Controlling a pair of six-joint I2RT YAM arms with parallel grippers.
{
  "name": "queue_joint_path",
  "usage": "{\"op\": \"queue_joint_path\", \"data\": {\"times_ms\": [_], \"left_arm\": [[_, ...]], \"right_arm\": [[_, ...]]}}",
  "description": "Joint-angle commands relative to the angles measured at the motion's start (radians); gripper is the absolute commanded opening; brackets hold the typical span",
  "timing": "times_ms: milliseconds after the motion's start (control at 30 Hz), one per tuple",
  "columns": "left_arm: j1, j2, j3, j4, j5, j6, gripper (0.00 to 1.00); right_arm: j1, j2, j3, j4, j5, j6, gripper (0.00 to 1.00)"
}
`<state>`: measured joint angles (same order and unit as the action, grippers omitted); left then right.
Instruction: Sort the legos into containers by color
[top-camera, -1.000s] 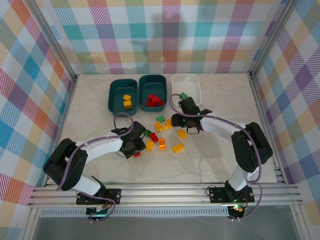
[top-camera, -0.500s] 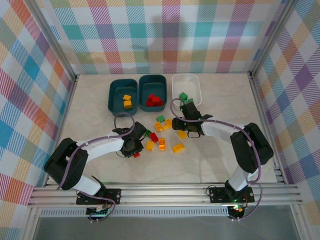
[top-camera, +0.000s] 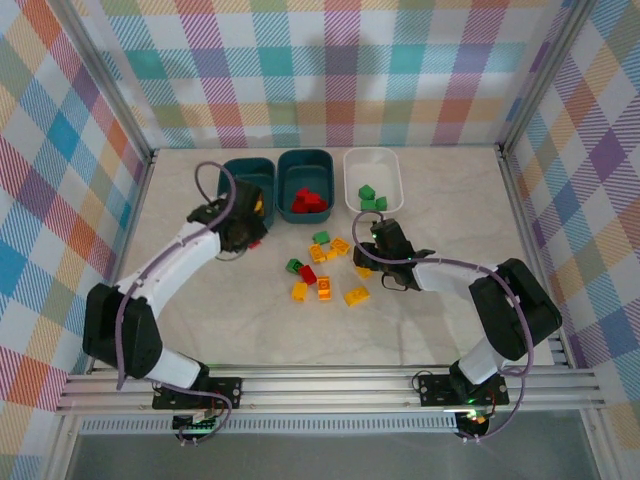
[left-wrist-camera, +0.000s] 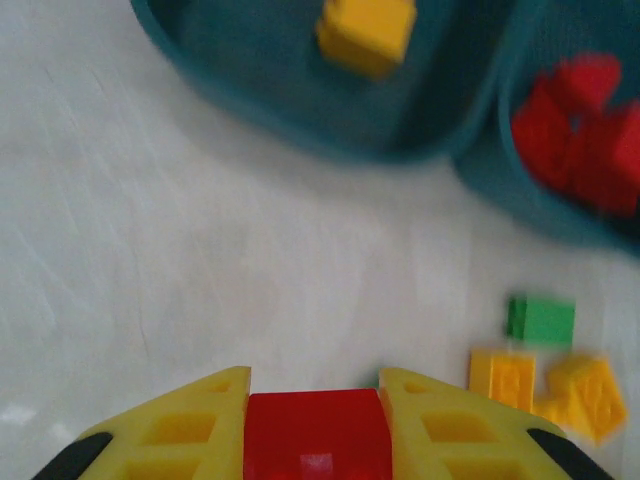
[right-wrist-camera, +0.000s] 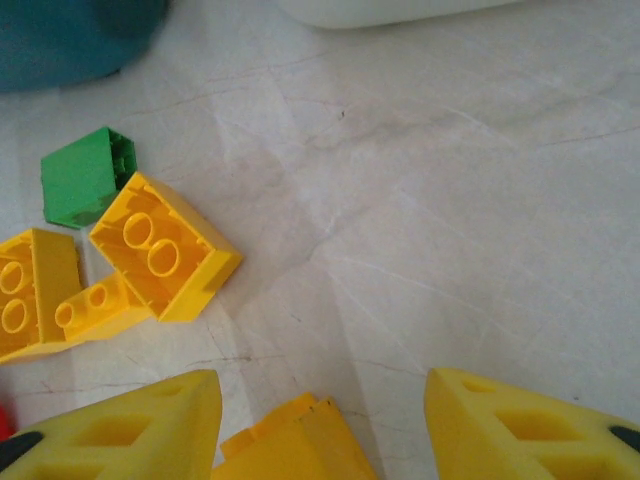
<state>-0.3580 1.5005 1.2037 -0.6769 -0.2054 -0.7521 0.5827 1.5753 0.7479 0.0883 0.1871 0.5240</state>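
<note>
**Now put the red one with the other reds**

Your left gripper has its jaws squeezed tight on a red brick. It hangs over the table, just in front of the left teal bin. That bin has a small yellow block in it, so it is the wrong home. The reds live next door, in the middle teal bin.

So slide the brick over to the right until it is above the red pile. Go over the bin wall, not into it. Don't let go above the place where the two bins touch, or the brick could roll into the yellow side. Come down a little, then open the jaws.

Your right gripper is low over the loose bricks near the white bin. Its jaws are partly open, and nothing is held yet. A yellow brick sits between the fingers, but close to one finger, with a gap on the other side. Nudge the gripper so the brick is in the middle before you squeeze, so it doesn't twist or pop out.

That yellow brick will need the left teal bin. I think it is best to let the left arm finish first, so the two arms don't bump.
</note>
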Motion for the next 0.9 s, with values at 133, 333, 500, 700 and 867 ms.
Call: {"op": "queue_joint_path", "data": {"times_ms": [133,333,500,700,867], "left_arm": [[0.126,0.296,0.215,0.076,0.046,0.091,0.26],[0.152,0.421,0.392,0.068,0.118,0.095,0.24],[0.146,0.463,0.487,0.06,0.185,0.088,0.23],[0.094,0.518,0.571,0.071,0.232,0.095,0.23],[0.025,0.661,0.74,0.029,0.286,0.133,0.26]], "right_arm": [[0.005,-0.011,-0.003,0.055,0.042,0.022,0.57],[0.007,-0.041,-0.017,0.057,0.039,0.022,0.57],[0.006,-0.023,-0.005,0.052,0.034,0.022,0.57],[0.006,-0.029,-0.007,0.05,0.037,0.022,0.57],[0.006,-0.029,-0.005,0.048,0.038,0.019,0.57]]}}
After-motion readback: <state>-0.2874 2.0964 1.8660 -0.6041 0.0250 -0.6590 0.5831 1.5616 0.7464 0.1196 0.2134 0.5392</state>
